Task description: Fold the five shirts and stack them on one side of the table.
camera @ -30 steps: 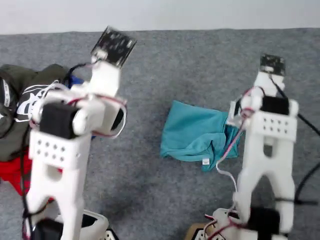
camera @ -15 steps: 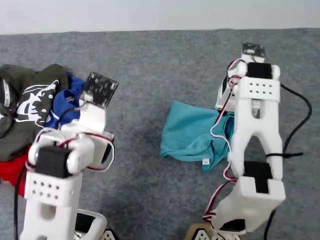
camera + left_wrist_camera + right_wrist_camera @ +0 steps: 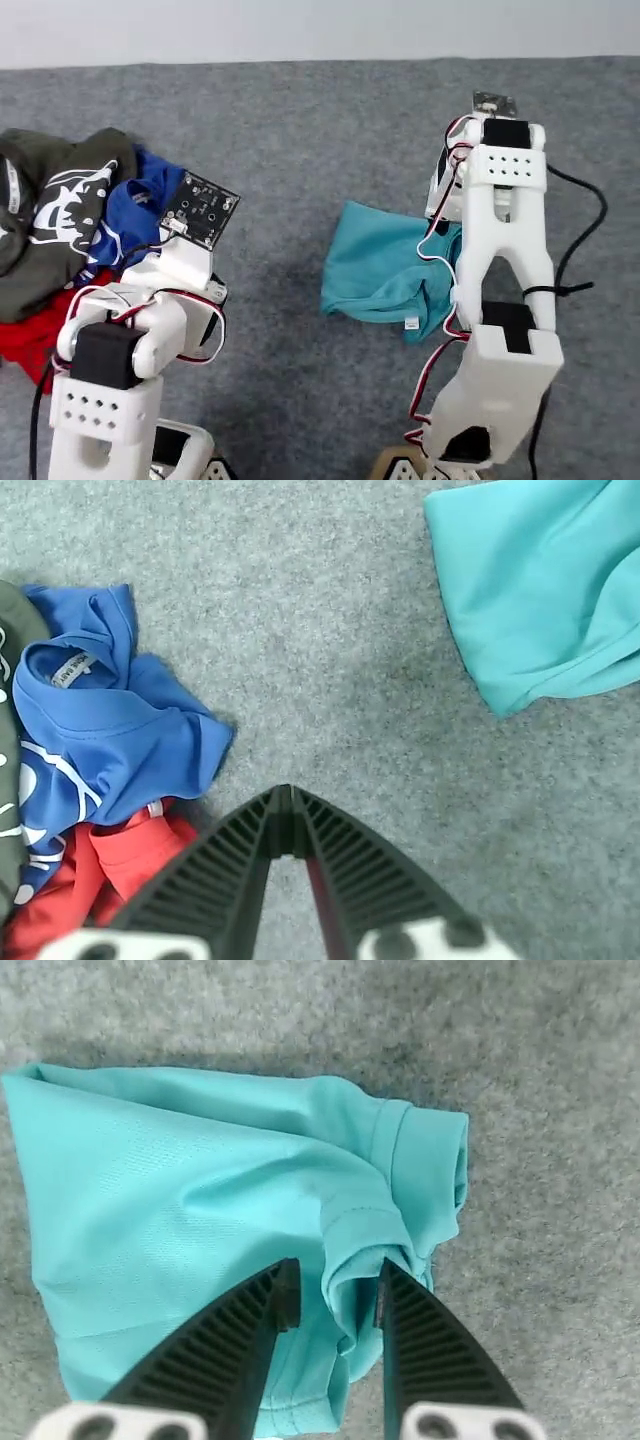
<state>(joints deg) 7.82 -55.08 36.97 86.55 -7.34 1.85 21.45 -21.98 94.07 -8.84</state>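
1. Right gripper [image 3: 335, 1272] is held over the teal shirt [image 3: 180, 1210], jaws slightly apart astride a fold.
2. Left gripper [image 3: 290, 798] is held near the blue shirt [image 3: 110, 720], jaws together, nothing gripped.

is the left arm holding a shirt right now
No, the left gripper has its jaws shut together with nothing between them, over the bare grey table beside the blue shirt.

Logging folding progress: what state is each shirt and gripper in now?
teal shirt: loosely folded, lying apart.
blue shirt: crumpled in the pile.
red shirt: crumpled, partly under blue shirt.
olive shirt: crumpled, same pile.
left gripper: jaws shut, empty.
right gripper: jaws open above teal shirt.
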